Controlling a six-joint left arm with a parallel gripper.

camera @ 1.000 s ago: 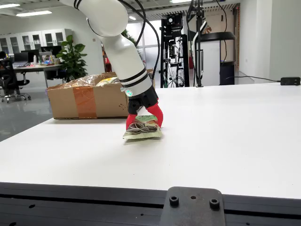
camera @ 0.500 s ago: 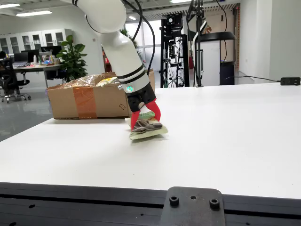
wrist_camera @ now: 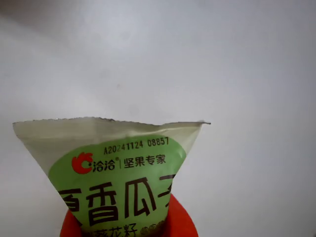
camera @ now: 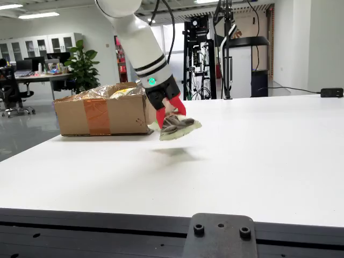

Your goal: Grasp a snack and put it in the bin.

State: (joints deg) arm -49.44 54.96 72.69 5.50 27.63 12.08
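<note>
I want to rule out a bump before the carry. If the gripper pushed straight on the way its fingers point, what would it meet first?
Probably the white table. The gripper, shut on the snack packet, points down and slightly right in the side view; nothing else shows beneath it.

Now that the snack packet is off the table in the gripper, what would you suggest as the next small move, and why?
Probably carry it a little higher and toward the cardboard box on the left of the side view. The gripper is shut on the snack packet, which hangs clear of the table, but the packet looks lower than the box's rim, so it likely needs height before crossing over.
</note>
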